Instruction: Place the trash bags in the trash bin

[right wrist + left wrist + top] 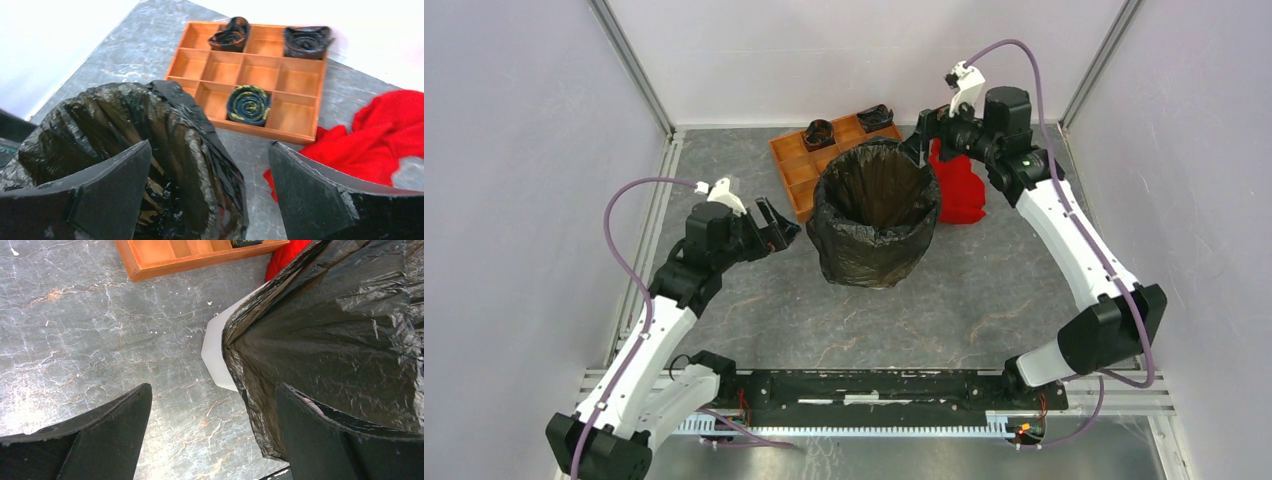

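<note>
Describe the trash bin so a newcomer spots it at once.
On the grey marbled table, look at the centre, beside the orange compartment tray and the red cloth. The trash bin stands upright there. Unlike its low neighbours, it is open-topped and wrapped in a glossy black bag, white wall showing only near its base.

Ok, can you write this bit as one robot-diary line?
trash bag lining bin | left fingers open beside bag | right fingers open at far rim

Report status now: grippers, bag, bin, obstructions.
Left gripper, right gripper open, empty. Glossy black plastic bag lines tall white plastic bin, draped over rim. Crumpled red cloth beside bin, not blocking.
</note>
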You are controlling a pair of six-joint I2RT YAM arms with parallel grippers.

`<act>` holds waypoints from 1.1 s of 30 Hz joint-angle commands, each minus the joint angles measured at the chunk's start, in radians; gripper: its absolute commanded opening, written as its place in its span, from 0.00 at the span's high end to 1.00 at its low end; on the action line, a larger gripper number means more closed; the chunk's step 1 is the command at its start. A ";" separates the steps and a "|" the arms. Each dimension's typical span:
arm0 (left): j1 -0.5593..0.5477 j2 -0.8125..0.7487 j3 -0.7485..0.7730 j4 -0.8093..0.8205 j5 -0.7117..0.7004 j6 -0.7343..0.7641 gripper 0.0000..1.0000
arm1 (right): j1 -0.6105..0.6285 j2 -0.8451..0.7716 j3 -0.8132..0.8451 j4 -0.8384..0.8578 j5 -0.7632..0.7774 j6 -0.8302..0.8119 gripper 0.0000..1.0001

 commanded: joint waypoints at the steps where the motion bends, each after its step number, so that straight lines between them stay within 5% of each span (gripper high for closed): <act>1: 0.006 -0.017 0.030 -0.012 0.005 0.036 0.02 | -0.002 0.041 0.018 0.123 -0.171 -0.059 0.08; 9: 0.005 0.034 -0.039 0.116 0.160 -0.062 0.05 | -0.007 0.196 0.100 0.156 -0.310 -0.073 0.28; 14: 0.005 0.034 -0.058 0.129 0.176 -0.075 0.05 | -0.031 0.248 0.100 0.244 -0.341 0.064 0.38; 25: 0.006 0.040 -0.078 0.147 0.199 -0.087 0.05 | -0.046 0.249 0.032 0.415 -0.469 0.276 0.17; 30: 0.005 0.042 -0.087 0.157 0.205 -0.095 0.06 | -0.049 0.277 0.061 0.390 -0.454 0.298 0.20; 33: 0.005 0.039 -0.084 0.159 0.208 -0.095 0.06 | -0.049 0.303 0.071 0.371 -0.443 0.300 0.36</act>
